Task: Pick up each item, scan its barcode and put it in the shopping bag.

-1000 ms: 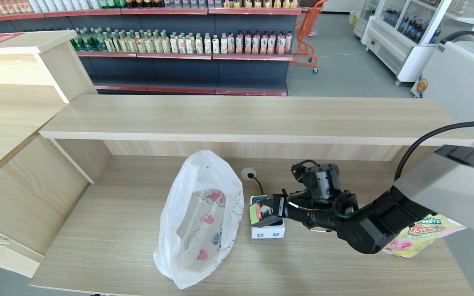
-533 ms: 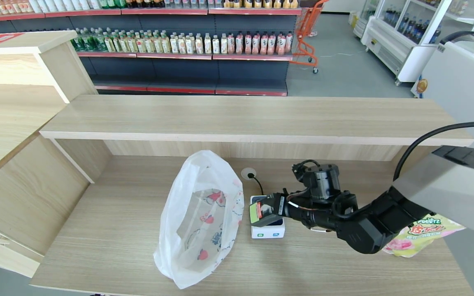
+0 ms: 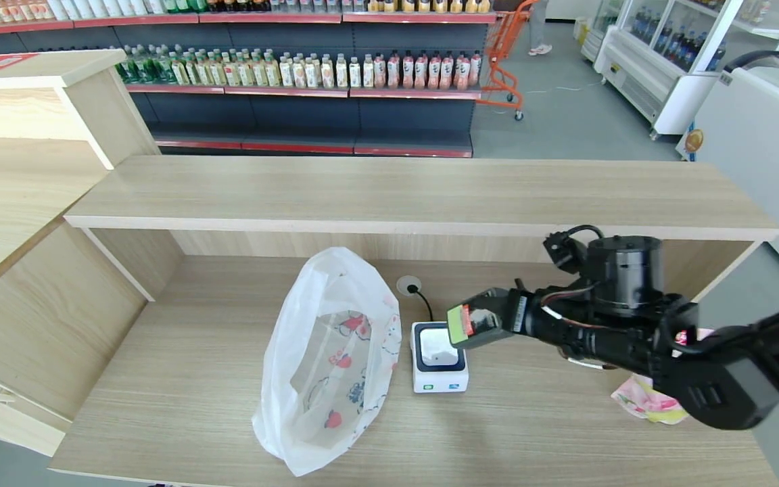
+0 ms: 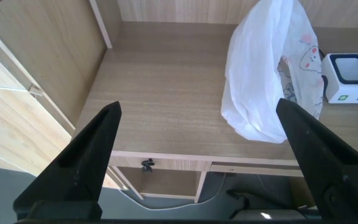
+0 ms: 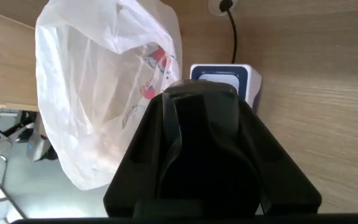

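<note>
Right pincer (image 3: pixel 476 323) pinched shut on a small dark box-like packet with a green end and a red stripe (image 3: pixel 459 326), held in the air off the pale wooden counter (image 3: pixel 180 379). The packet sat above and just to the right of the white box scanner with the dark glass top (image 3: pixel 438 366), its long axis roughly level and its green end turned toward the left. From my right wrist the packet itself showed between my own fingers, but I could not tell how deep the grip ran. The crumpled white plastic shopping bag with red prints (image 3: pixel 328 358) stood just beside the scanner on its left side, so the bag lay leftward from the packet, past the scanner, with its long axis running from the far side toward the near edge. Left pincer (image 4: pixel 197 107) was spread wide and empty, above the counter's near left edge, well apart from the packet. I judged the right arm the one to carry on. A pink and green snack pouch (image 3: pixel 640 400) lay on the counter under my right arm, waiting.
</note>
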### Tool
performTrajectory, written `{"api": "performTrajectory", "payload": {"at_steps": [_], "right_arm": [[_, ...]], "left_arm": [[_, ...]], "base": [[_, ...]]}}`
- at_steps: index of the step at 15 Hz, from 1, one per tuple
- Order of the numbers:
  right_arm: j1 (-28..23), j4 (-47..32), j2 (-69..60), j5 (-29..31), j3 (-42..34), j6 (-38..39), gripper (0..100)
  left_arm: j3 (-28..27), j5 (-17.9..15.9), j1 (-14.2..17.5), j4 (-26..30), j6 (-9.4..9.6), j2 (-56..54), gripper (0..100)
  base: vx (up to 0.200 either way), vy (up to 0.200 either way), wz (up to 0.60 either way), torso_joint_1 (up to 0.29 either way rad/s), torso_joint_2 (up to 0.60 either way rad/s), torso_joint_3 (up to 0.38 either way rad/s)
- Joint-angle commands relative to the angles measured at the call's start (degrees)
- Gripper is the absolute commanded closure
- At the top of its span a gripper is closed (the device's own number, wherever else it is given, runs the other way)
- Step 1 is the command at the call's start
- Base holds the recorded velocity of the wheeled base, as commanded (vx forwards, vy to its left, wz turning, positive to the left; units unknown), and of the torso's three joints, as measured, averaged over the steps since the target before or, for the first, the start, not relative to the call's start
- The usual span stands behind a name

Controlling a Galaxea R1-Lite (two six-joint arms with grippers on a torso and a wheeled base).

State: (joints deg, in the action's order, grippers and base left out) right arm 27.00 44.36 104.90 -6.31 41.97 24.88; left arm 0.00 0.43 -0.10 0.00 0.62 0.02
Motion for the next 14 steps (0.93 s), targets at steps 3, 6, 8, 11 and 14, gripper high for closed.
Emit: {"api": "performTrajectory", "payload": {"at_steps": [3, 6, 8, 11, 14], "right_arm": [[-1.9, -2.9, -21.8, -0.1, -16.7, -6.9, 100], [-1.9, -9.7, -27.8, -0.2, -17.3, -3.8, 100], [-1.9, -11.2, -29.1, -0.2, -16.9, -1.9, 100], [-1.7, -12.7, -27.8, -0.4, -15.5, 1.7, 100], [-1.3, -15.1, -23.8, -0.4, -11.6, 3.5, 100]], "left_arm": [[0.0, 0.0, 0.0, 0.0, -0.01, 0.0, 0], [0.0, 0.0, 0.0, 0.0, -0.01, 0.0, 0], [0.0, 0.0, 0.0, 0.0, -0.01, 0.1, 0], [0.0, 0.0, 0.0, 0.0, -0.09, 0.0, 0], [0.0, 0.0, 0.0, 0.0, -0.18, 0.0, 0]], "base": [[0.0, 0.0, 0.0, 0.0, 0.0, 0.0], [0.0, 0.0, 0.0, 0.0, 0.0, 0.0], [0.0, 0.0, 0.0, 0.0, 0.0, 0.0], [0.0, 0.133, 0.0, -0.002, 0.0, 0.003], [0.0, 0.2, 0.0, 0.002, 0.01, 0.001]]}}
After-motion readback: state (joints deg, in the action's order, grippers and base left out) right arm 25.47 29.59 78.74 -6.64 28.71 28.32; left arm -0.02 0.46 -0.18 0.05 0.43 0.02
